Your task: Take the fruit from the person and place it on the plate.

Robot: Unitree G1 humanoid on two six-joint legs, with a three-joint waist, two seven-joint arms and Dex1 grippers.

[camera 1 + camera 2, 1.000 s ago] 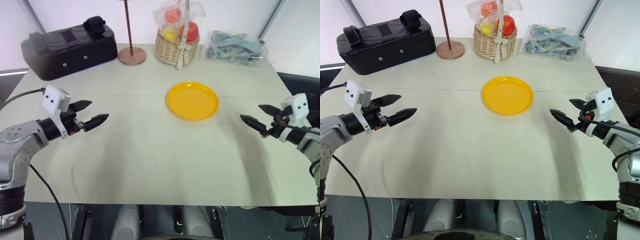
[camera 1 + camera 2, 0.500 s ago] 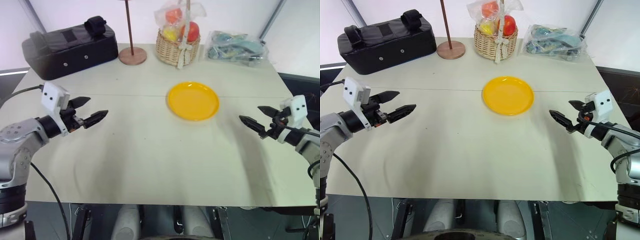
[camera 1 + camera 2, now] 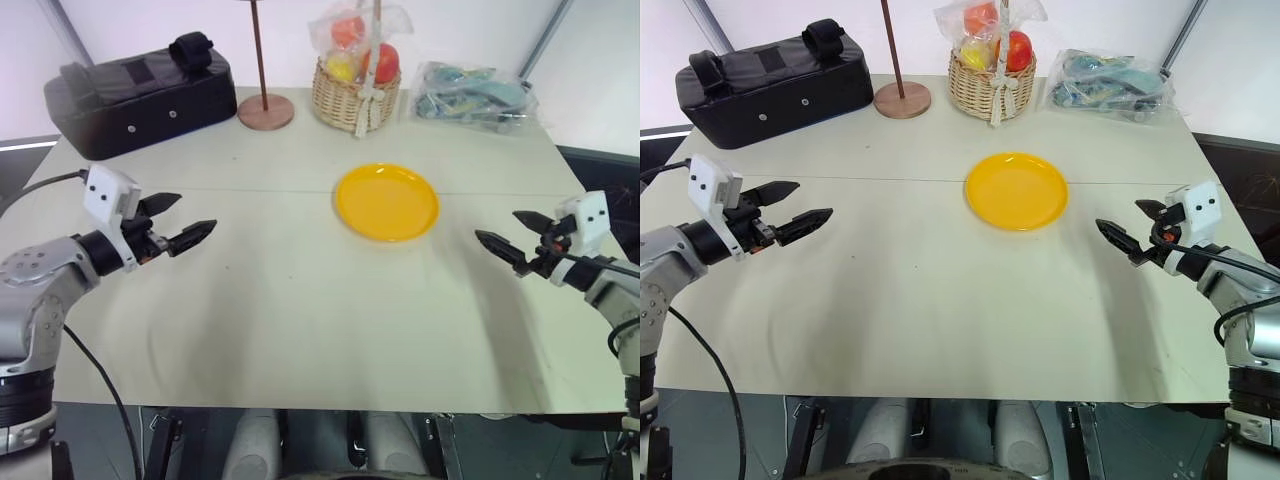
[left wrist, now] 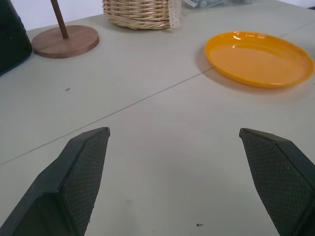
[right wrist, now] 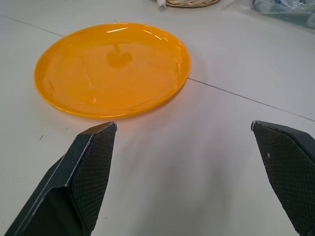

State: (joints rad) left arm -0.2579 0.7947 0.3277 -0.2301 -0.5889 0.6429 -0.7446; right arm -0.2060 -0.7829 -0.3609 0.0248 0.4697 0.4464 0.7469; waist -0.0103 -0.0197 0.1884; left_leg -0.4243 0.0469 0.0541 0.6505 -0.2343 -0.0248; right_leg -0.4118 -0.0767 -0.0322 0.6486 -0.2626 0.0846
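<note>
So far nothing of the handover has begun: the plate [image 3: 387, 202] lies bare near the middle of the table [image 3: 300, 330], and no fruit is offered to either arm. The loose fruit the task speaks of is not to be seen; what fruit there is sits wrapped in plastic inside the wicker basket [image 3: 349, 98], behind the plate at the far edge of the table.

Both arms hover above the table on either side of the plate. The left gripper [image 3: 180, 222] is well apart from the plate on its left, fingers spread and holding nothing. The right gripper [image 3: 512, 239] is nearer the plate on its right, its jaws likewise wide and empty, pointing in toward the plate.

My judgement is that the step in hand is waiting to receive. To do it well, the jaws should stay wide until the fruit sits squarely between the pads, since a smooth round thing will likely squirt out if pinched off-centre. The right arm looks the better taker, being nearer the plate. Closing should be gentle and only once the person's fingers are clear. Afterwards the carry to the plate is short; lowering the fruit to the plate's middle before letting go should stop it rolling over the shallow rim.
</note>
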